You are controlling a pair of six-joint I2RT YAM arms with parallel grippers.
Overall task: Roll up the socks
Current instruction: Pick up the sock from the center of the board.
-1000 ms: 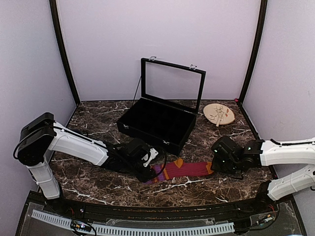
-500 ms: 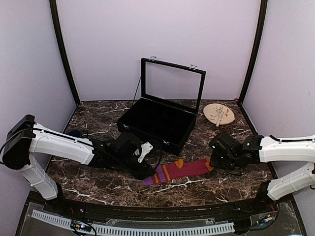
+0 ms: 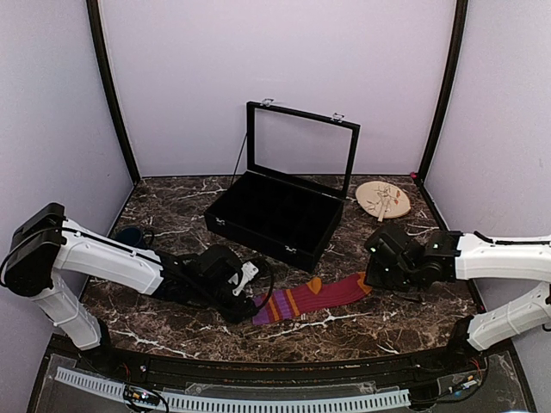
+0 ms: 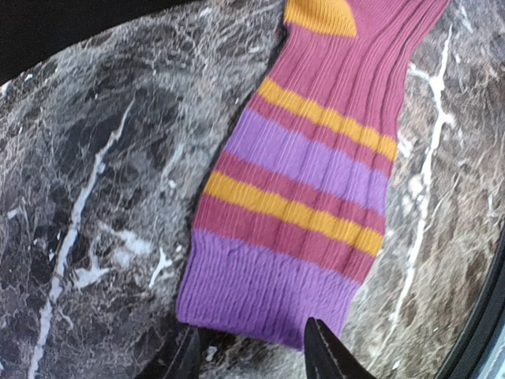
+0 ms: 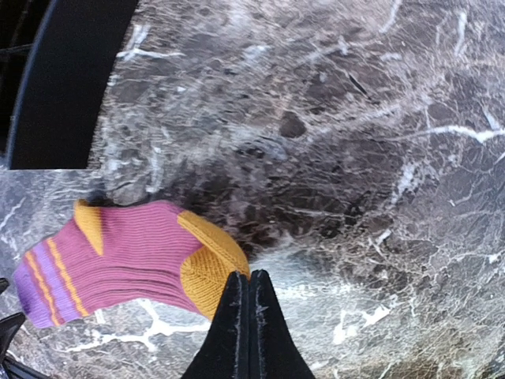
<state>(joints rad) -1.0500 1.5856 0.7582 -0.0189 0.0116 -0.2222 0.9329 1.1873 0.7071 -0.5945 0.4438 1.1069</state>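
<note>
"What sits farthest left?"

"A dark blue mug (image 3: 131, 234) on the dark marble table (image 3: 172, 206). It is at about 9 o'clock from the black hinged case (image 3: 275, 215), partly behind the left arm."

"And the left gripper (image 3: 248, 301) (image 4: 252, 357)?"

"Low over the marble, its fingers spread wide with nothing between them. The tips sit right at the purple cuff end of the striped purple, orange and red fabric sock (image 3: 314, 297) (image 4: 308, 174) (image 5: 134, 253)."

"How does that sock lie?"

"With its cuff end on the table and its toe end lifted, at 6 o'clock from the case. The cuff points toward 8 o'clock and the orange toe toward 2 o'clock."

"The right gripper (image 3: 372, 277) (image 5: 245, 288)?"

"Its fingers are pressed together, pinching the edge of the orange toe."

"Anything further right?"

"A round wooden disc (image 3: 383, 200), at about 3 o'clock from the case, well apart from the sock."
</note>
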